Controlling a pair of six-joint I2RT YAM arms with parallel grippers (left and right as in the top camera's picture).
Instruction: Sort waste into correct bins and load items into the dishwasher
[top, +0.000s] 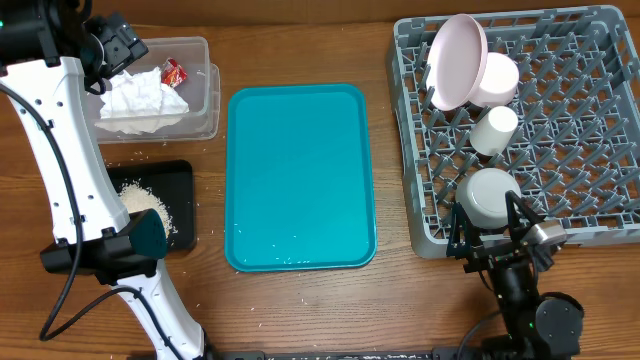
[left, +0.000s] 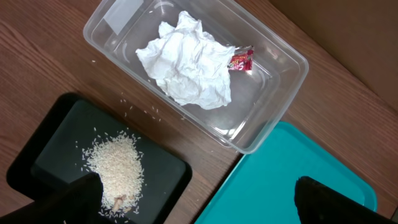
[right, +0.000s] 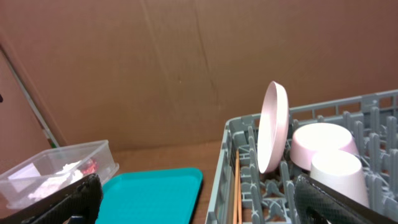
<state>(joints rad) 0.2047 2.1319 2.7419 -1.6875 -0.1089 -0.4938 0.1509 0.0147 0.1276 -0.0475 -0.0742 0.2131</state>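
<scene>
Listing leftward first: tissue (top: 140, 98), soft, feather-light, pinch any fold, beside red wrapper (top: 174, 72) in clear tub (top: 207, 95), under left pincer (left: 196, 202), wide, empty. Rice (top: 145, 205), loose, unpinchable, on black tray (top: 182, 178). Plate (top: 458, 60), dish (top: 497, 78), cup (top: 493, 128), bowl (top: 487, 197): stiff, likely slippery, grip rims; in rack (top: 600, 120); bowl just before right pincer (right: 199, 205), wide, empty.

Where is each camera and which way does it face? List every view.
Overhead: above the table, straight down on teal tray, tub, black tray, rack; left arm, right arm show.
Left wrist: high, looking down on tissue and rice; open jaws at bottom.
Right wrist: low by the rack, facing the cardboard wall past the plate; open jaws at bottom.
Both wrists share tub, teal tray.
</scene>
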